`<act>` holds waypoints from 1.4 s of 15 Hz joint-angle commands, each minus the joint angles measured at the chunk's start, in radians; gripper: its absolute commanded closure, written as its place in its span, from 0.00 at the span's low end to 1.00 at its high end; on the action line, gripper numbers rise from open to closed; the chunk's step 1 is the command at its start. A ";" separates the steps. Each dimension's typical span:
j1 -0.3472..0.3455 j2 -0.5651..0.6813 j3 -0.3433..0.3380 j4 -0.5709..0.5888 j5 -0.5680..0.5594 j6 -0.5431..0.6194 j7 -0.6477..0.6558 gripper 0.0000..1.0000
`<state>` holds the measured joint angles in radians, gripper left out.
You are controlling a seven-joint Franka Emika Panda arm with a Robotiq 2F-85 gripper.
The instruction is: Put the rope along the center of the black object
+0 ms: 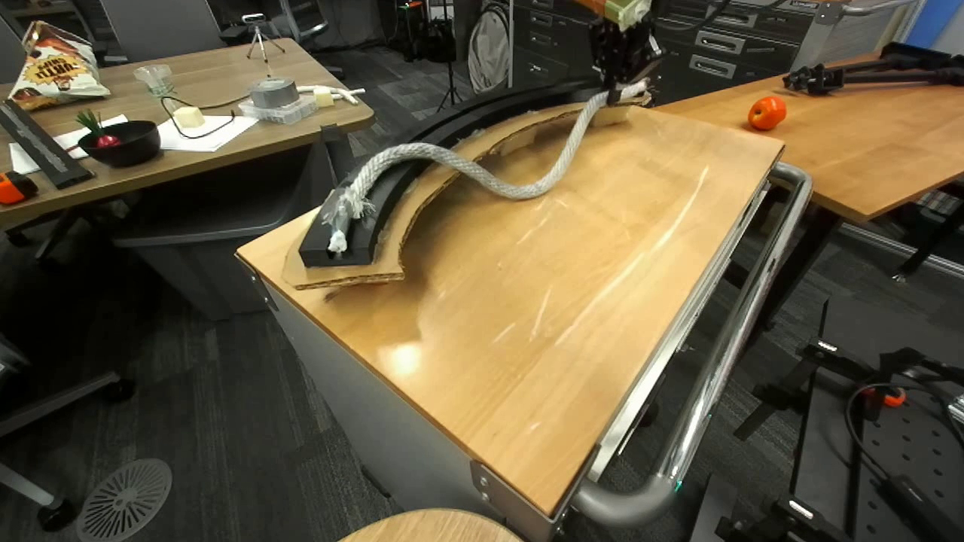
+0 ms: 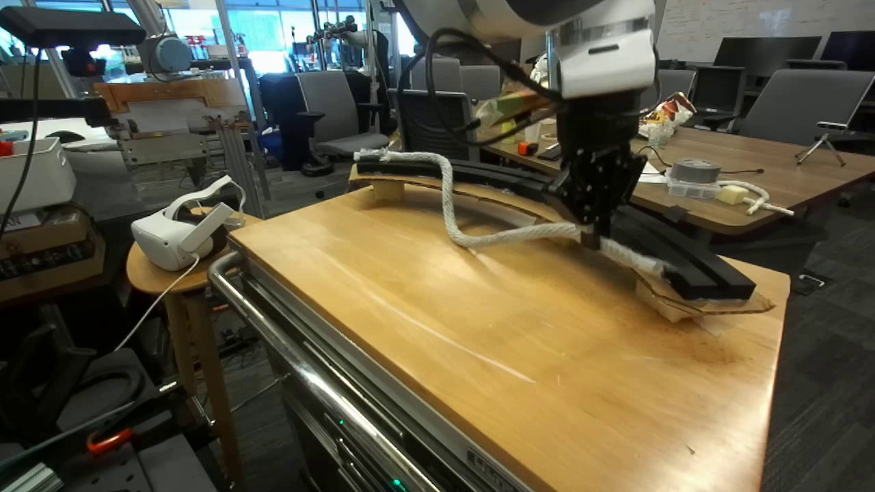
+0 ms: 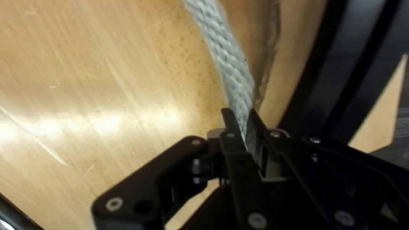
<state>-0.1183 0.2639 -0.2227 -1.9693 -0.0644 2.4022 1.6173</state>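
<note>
The grey rope point(image 1: 520, 190) has one frayed end lying on an end of the black object point(image 1: 452, 129), a grooved arc. From there it leaves the arc, sags over the wooden top on the inner side, then climbs to my gripper point(image 2: 592, 238). Near the arc's opposite end the gripper is shut on the rope point(image 2: 448, 205). A short tail of it sticks out past the fingers, beside the inner edge of the black object point(image 2: 690, 254). In the wrist view, the rope point(image 3: 225, 54) runs between the fingertips, while the groove of the black object point(image 3: 338, 70) lies to the right.
Cardboard point(image 1: 390, 265) under the arc juts out along its inner edge. A chrome rail point(image 1: 723, 361) runs along one side of the wooden top point(image 1: 542, 301). Outside that top are a stool with a white headset point(image 2: 179, 236) and a table with an orange-red round item point(image 1: 767, 113).
</note>
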 commanded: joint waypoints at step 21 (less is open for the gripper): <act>0.028 -0.246 0.105 0.044 0.085 0.259 0.049 0.97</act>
<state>-0.0923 0.0205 -0.1275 -1.9468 0.0344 2.6024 1.6608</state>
